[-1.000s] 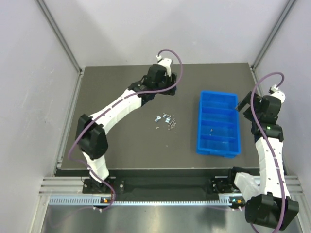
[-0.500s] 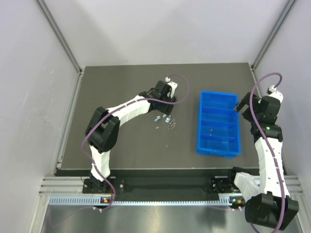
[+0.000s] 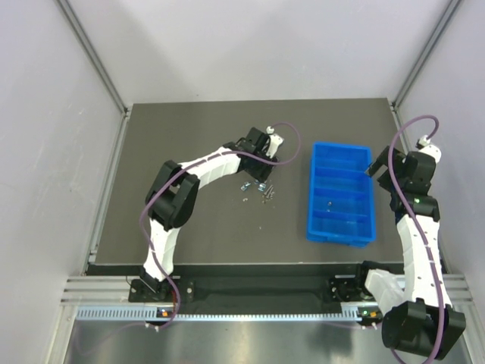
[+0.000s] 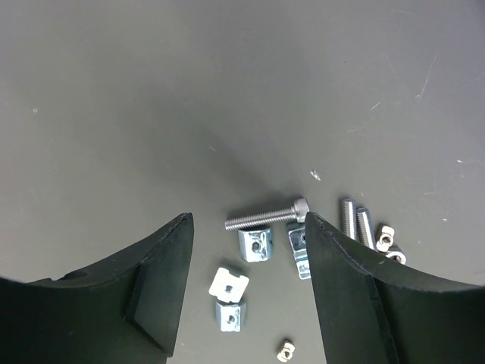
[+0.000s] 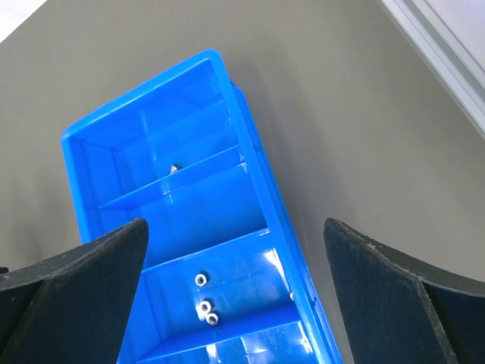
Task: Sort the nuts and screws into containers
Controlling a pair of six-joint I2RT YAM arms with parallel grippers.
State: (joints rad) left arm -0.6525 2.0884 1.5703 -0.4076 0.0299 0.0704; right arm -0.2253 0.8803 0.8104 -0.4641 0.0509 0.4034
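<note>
Your left gripper (image 4: 246, 292) hung released and empty over the loose pile. One long screw (image 4: 267, 216) lay just ahead between its fingers, with square nuts (image 4: 255, 244) right beneath it. Your right gripper (image 5: 236, 296) stood spread wide, holding nothing, above the blue tray (image 5: 189, 220). Three small nuts (image 5: 204, 307) sat in a compartment between its fingers.
</note>
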